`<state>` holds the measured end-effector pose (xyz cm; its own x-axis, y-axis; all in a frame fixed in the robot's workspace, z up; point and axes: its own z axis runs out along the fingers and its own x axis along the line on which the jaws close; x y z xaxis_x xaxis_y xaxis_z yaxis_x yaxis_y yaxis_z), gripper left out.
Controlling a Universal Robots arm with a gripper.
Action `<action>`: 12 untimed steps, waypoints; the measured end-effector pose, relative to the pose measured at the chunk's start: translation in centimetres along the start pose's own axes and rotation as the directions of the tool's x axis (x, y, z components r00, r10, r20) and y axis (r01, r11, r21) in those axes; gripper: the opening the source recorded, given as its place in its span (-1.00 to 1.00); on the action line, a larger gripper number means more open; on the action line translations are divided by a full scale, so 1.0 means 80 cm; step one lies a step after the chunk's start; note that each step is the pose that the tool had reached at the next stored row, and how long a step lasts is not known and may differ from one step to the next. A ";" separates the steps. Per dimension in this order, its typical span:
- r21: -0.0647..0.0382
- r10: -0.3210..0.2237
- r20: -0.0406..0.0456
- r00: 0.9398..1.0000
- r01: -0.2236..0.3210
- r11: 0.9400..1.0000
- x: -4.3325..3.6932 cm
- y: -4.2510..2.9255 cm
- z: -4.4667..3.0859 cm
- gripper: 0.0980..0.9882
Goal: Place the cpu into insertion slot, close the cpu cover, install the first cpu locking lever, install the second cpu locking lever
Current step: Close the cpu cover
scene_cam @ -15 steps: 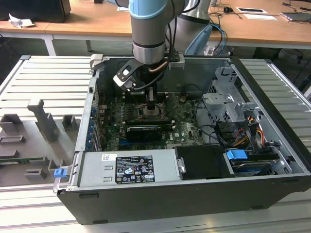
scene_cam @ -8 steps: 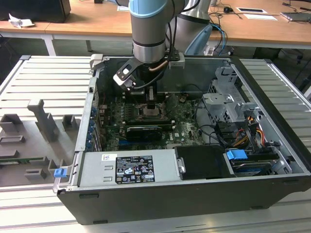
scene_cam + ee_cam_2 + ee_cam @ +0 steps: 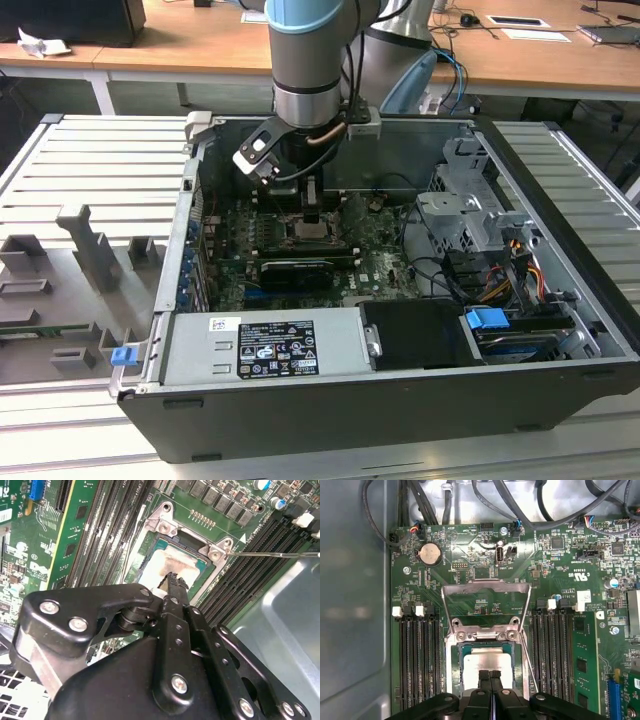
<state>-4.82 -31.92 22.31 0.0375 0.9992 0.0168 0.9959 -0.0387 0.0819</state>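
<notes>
My main worry is the small, flat, pale silvery-beige cpu (image 3: 487, 661). It lies face up inside the square dark insertion slot (image 3: 452, 670) with its silvery metal rim. If it sits even slightly skewed, I judge that closing anything down on it would press it crooked onto the contacts. The black gripper (image 3: 490, 674) could also drag the chip out of place if its tips stick to the face.

A thin silvery wire locking lever (image 3: 529, 660) runs just beside the slot, near enough to snag.

The thin silvery cpu cover (image 3: 485, 582), a frame plate with a cut-out centre, stands swung open on its hinge at the slot's far edge, so nothing is locked yet.

In both wrist views the gripper's two fingers are pressed together with no gap, and they clamp nothing. Their tips rest on, or just above, the cpu's face; I cannot tell which.

In the exterior view the gripper (image 3: 312, 212) hangs over the green circuit board (image 3: 380, 265), just above centre of the frame, inside the open dark computer case (image 3: 400, 400).
</notes>
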 end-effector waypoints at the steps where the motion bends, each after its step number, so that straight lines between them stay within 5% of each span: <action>1: 0.000 0.000 0.000 1.000 0.000 1.000 0.000 0.0001 -0.0007 -0.98; 6: 0.014 0.000 0.001 1.000 0.000 1.000 0.001 0.0105 -0.0077 -0.98; 9: 0.016 0.000 0.001 1.000 0.000 1.000 0.001 0.0120 -0.0249 -0.98; 12: 0.016 0.000 0.000 1.000 0.000 1.000 0.000 0.0181 -0.0244 -0.98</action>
<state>-3.54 -31.97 24.38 0.0380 0.9991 0.0163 0.9971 -0.0390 0.0658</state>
